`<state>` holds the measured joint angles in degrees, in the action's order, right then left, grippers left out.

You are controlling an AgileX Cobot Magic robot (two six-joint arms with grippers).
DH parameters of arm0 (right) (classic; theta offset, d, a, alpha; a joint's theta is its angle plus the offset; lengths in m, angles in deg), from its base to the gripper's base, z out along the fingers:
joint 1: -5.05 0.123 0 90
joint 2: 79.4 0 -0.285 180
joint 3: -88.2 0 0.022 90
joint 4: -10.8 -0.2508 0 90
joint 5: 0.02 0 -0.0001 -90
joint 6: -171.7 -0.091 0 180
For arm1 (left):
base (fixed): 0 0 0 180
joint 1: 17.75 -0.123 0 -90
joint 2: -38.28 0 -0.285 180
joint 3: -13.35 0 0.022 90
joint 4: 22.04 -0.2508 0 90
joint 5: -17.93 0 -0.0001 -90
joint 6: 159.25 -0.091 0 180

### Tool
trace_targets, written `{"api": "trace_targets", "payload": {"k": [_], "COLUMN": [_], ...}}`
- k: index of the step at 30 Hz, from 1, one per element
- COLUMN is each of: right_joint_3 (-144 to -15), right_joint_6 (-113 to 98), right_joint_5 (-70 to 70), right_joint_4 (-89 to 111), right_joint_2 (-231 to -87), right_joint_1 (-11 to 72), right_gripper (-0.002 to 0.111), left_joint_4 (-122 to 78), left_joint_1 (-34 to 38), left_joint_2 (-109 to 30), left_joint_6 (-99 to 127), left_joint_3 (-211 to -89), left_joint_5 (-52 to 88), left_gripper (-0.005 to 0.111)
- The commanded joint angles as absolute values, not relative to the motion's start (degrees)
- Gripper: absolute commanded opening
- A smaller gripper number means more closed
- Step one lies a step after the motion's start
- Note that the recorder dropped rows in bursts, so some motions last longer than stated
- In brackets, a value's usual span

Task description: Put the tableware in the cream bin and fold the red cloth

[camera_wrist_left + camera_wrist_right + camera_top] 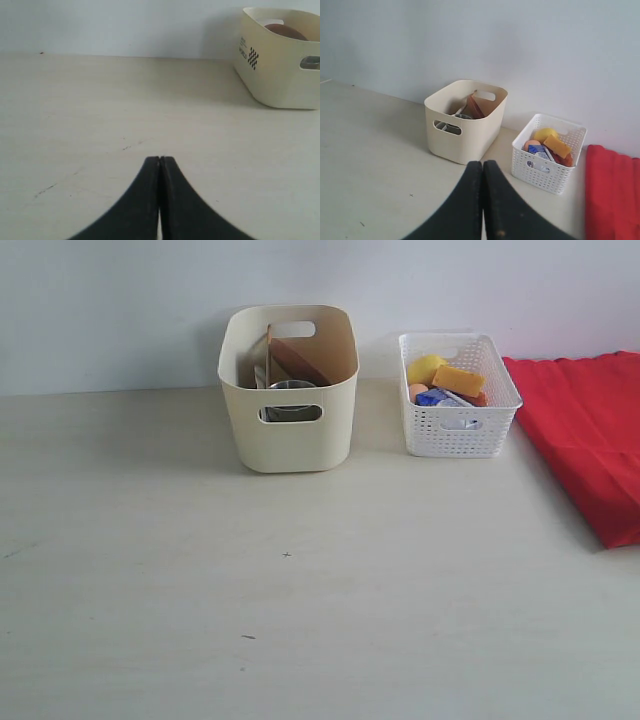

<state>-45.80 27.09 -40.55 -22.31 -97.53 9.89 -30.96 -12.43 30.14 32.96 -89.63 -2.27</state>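
Bin (288, 430): stands upright on the table (300, 590) at the back, near the wall. Inside it, a brown plate (298, 362) leans on edge. A steel cup (292, 388) shows over the front rim and through the handle cutout. Other tableware in the bin is too hidden to make out.

Cloth (590, 430): lies flat on the table at the far right and runs out of view. Its near edge is just beside the basket (460, 435). Soft lengthwise ridges show in the right wrist view. How many layers it has, I cannot tell.

Basket: right of the bin, apart from it, holding a lemon (424, 368), cheese (458, 380) and a blue carton (438, 397).

Left gripper (159, 160): jaws pressed together, nothing between them, raised over bare table, bin well off to one side.

Right gripper (482, 164): jaws likewise together and empty, raised above the table, facing bin and basket.
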Motion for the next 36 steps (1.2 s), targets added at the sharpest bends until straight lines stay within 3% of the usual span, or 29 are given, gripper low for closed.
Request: {"api": "trace_targets", "payload": {"k": [1, 36], "right_joint_3": [-45.67, -45.34], "right_joint_6": [27.36, 27.74], "right_joint_5": [-40.58, -39.66], "right_joint_4": [-22.33, -21.73], "right_joint_2": [-97.23, -97.23], "right_joint_1": [10.02, 10.02], "right_gripper": [0.0, 0.0], "left_joint_4": [-31.02, -31.13], "left_joint_1": [-12.63, -12.63], "left_joint_2": [30.49, 30.49], "left_joint_6": [31.68, 31.68], "left_joint_3": [-89.43, -89.43], "left_joint_5": [-2.66, -2.66], "left_gripper": [0.0, 0.0]}}
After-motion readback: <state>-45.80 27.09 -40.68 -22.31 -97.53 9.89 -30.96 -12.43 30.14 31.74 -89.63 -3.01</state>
